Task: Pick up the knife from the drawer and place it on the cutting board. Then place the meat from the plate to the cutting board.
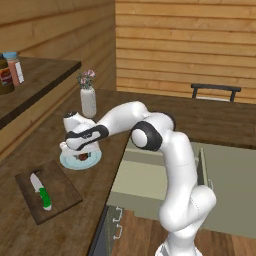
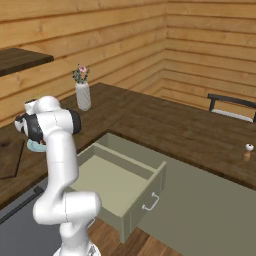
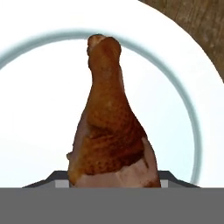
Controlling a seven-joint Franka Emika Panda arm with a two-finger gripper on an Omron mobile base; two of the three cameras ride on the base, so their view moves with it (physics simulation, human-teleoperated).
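Over the plate (image 1: 70, 162), near the table's front edge, the gripper (image 1: 82, 152) hung low with its jaws down at the meat (image 1: 82, 156). From the hand camera the meat (image 3: 109, 127) sat right before the gripper, a brown drumstick-shaped chunk lying on the plate (image 3: 39, 109) and reaching down to the bottom of the picture between the jaws. How wide the jaws stood, and whether they touched or gripped the meat, could not be told, since the fingertips were hidden behind it and the hand covered them from the base cameras.

One board (image 1: 60, 190) lay on the table toward its front edge, left of the plate and apart from it. One knife (image 1: 41, 191) lay flat on the board, green handle toward the front, blade toward the back. One drawer (image 2: 117, 182) stood pulled out below the table's edge, its pale inside bare. One vase (image 1: 88, 99) of flowers stood on the table behind the plate. Two jars (image 1: 10, 72) stood on a shelf at the left. One small shaker (image 2: 247, 152) stood near the table's far right edge.
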